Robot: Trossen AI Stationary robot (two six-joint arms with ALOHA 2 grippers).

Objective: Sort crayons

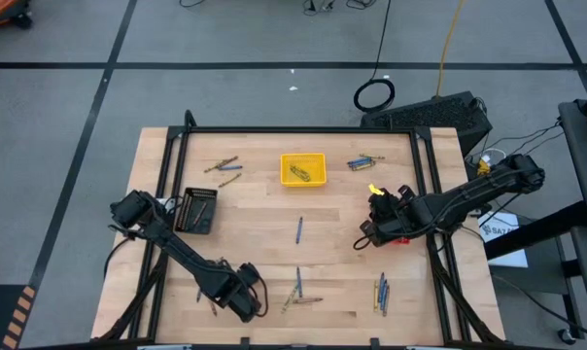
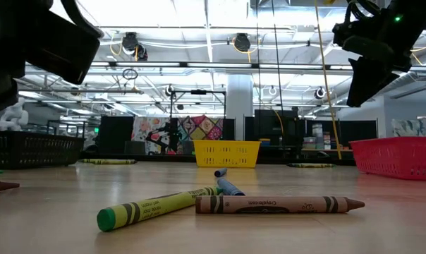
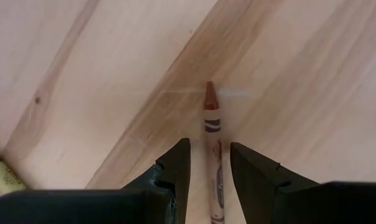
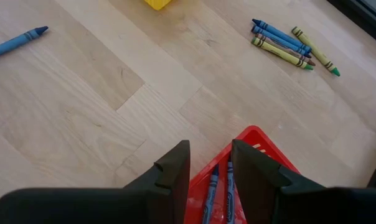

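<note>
A brown crayon [image 3: 211,118] lies flat on the wooden table, tip pointing away from my left gripper [image 3: 210,146]. That gripper points straight down near the table's front left [image 1: 247,303], open, one finger on either side of the crayon's wrapped body without touching it. My right gripper [image 4: 210,146] hangs open at the right [image 1: 371,228], above the near corner of a red tray [image 4: 256,140] that holds blue crayons [image 4: 228,193]. More crayons lie loose: one blue [image 1: 299,229], a small bunch [image 1: 298,292] and another [image 1: 381,292] near the front.
A yellow tray [image 1: 303,168] with crayons sits at the far middle and a black tray [image 1: 198,209] at the left. Loose crayons lie at the far left [image 1: 224,167] and far right [image 1: 363,162]. A green-yellow crayon [image 3: 1,174] lies close to my left gripper.
</note>
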